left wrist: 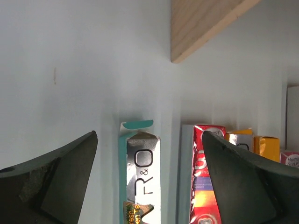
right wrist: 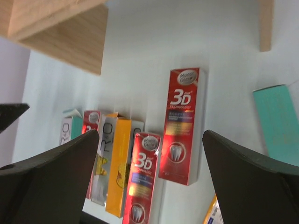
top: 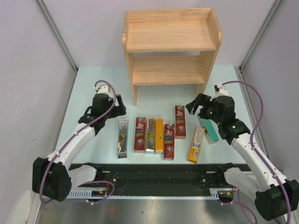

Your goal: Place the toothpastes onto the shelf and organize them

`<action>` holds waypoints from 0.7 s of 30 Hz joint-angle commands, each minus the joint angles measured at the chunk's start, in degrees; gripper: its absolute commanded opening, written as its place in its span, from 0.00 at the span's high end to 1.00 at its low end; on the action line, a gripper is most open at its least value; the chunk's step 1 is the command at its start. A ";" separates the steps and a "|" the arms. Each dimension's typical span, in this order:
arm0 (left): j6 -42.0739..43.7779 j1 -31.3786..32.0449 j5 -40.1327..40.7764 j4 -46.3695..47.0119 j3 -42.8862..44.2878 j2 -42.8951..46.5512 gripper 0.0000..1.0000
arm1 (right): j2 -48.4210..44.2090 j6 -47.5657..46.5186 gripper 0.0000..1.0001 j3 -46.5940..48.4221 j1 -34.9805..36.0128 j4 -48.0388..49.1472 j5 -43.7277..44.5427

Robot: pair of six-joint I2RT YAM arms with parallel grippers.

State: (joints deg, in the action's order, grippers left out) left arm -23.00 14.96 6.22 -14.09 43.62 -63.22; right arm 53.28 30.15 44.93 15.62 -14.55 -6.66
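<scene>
Several toothpaste cartons lie flat on the table in front of the wooden shelf (top: 170, 46), whose tiers hold nothing. From the left: a silver R&O carton (top: 123, 137), a red 3D carton (top: 140, 135), a silver one (top: 150, 135), an orange one (top: 159, 136), two red 3D ones (top: 169, 141) (top: 180, 122), an orange-yellow one (top: 196, 145) and a teal one (top: 209, 128). My left gripper (top: 121, 106) is open and empty, above the far end of the silver R&O carton (left wrist: 142, 177). My right gripper (top: 197, 106) is open and empty, hovering right of the far red 3D carton (right wrist: 182, 126).
The shelf's left side panel foot (left wrist: 201, 28) stands just beyond the left gripper (left wrist: 149, 135). In the right wrist view the shelf's panel (right wrist: 65, 32) is at the upper left and the teal carton (right wrist: 278, 121) at the right. A black rail (top: 154, 179) runs along the near edge.
</scene>
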 commanded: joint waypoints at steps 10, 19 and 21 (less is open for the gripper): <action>-3.36 7.98 4.33 -10.96 2.44 -8.32 0.00 | 11.84 -0.18 0.00 6.40 26.30 -1.98 19.05; -5.64 10.88 4.32 -12.72 2.26 -17.62 0.05 | 17.03 -0.27 0.00 7.45 28.15 1.27 15.89; -6.00 11.93 5.55 -13.24 2.26 -19.13 0.06 | 17.21 -0.27 0.00 7.46 28.15 1.80 14.92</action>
State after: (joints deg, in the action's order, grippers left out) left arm -27.03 25.06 10.07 -25.34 45.84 -79.68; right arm 70.37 29.34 49.34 43.57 -16.27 8.80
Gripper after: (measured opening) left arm 0.952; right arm 0.994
